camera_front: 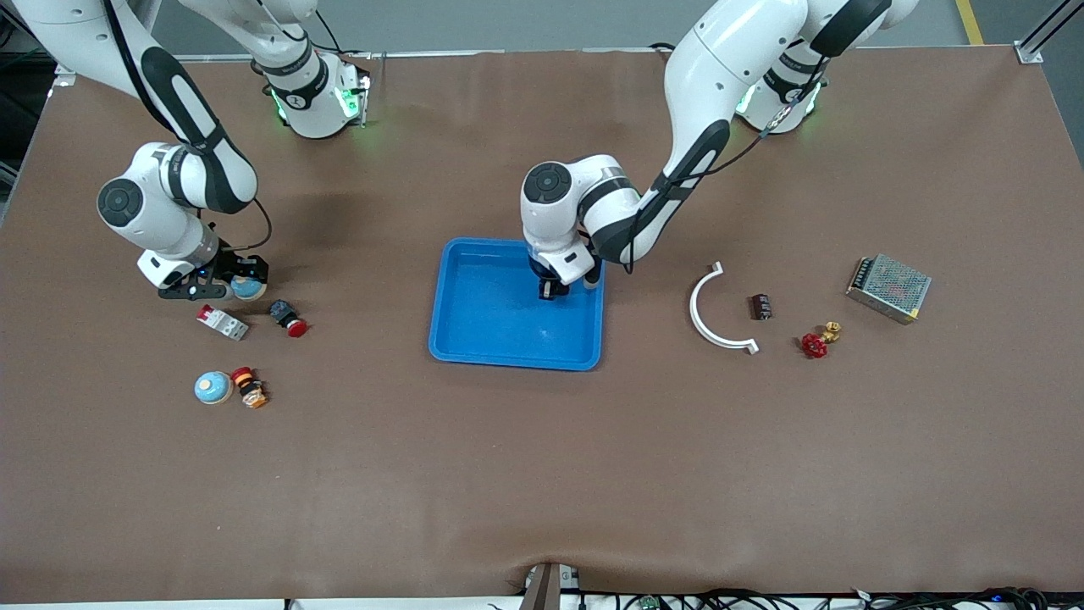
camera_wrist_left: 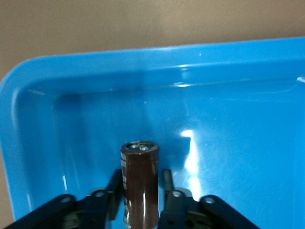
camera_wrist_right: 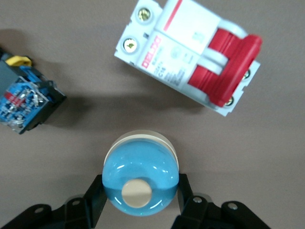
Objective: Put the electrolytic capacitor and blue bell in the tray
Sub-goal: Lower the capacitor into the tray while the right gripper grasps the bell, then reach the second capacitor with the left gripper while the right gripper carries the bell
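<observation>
While the left hand point(camera_front: 552, 291) hangs low inside the tray point(camera_front: 474, 339), it has an electrolytic capacitor point(camera_wrist_left: 139, 183) lying on its side between its fingers point(camera_wrist_left: 115, 188), the dark brown cylinder's metal end facing sideways; the fingers lie just beside the can's sides, and whether they press it cannot be told. That blue tray sits at the middle of the brown surface point(camera_front: 542, 474). Toward the right arm's end, the right hand point(camera_front: 222, 286) is down at the surface with its fingers point(camera_wrist_right: 183, 191) closing on a blue bell point(camera_wrist_right: 140, 179), a light blue dome with a cream button on top. Just beside this bell lie a white and red circuit breaker point(camera_wrist_right: 190, 55) and a push-button switch point(camera_wrist_right: 26, 98) with a red cap. A second blue bell point(camera_front: 212, 387) rests nearer the front camera, beside a small red and orange part point(camera_front: 248, 386). Toward the left arm's end lie a white curved bracket point(camera_front: 707, 309), a second dark capacitor point(camera_front: 760, 307), a red valve handle with brass fitting point(camera_front: 820, 340) and a metal power supply point(camera_front: 888, 288).
</observation>
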`<state>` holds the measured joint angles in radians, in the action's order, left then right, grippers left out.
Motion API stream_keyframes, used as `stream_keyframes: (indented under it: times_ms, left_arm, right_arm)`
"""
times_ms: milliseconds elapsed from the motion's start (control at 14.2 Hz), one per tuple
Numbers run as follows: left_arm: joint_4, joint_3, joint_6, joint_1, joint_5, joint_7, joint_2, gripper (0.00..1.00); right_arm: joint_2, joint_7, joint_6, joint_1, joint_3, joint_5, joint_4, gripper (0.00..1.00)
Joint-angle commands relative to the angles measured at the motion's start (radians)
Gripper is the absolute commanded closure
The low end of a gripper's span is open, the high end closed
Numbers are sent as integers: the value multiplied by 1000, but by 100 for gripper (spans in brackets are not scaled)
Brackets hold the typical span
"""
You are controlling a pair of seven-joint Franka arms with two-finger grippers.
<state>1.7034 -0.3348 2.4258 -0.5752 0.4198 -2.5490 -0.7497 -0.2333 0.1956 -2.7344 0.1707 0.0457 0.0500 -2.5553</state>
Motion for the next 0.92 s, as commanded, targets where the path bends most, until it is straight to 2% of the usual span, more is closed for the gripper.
stream_keyframes:
  times_ms: [0, 141, 282, 423, 634, 846]
  left_arm:
    - [-8, 5, -51, 34, 25, 47, 47, 0]
    - [-10, -13, -129, 72, 2, 126, 105, 0]
    - [-10, -62, -203, 148, -60, 266, 150, 0]
    - [-8, -117, -295, 240, -110, 442, 185, 0]
    - [-1, -148, -373, 368, -116, 689, 199, 0]
    - [10, -147, -396, 477, -113, 953, 188, 0]
  right_arm:
    - [-14, 30, -10, 3, -3, -9, 3, 82]
    - [-11, 36, -1, 1, -3, -10, 6, 87]
    - [5, 34, 13, -2, -6, -10, 7, 87]
    - [50, 34, 94, -5, -9, -10, 21, 85]
    - [141, 33, 374, -13, -21, -13, 107, 83]
    - [198, 19, 638, -72, -29, -53, 258, 83]
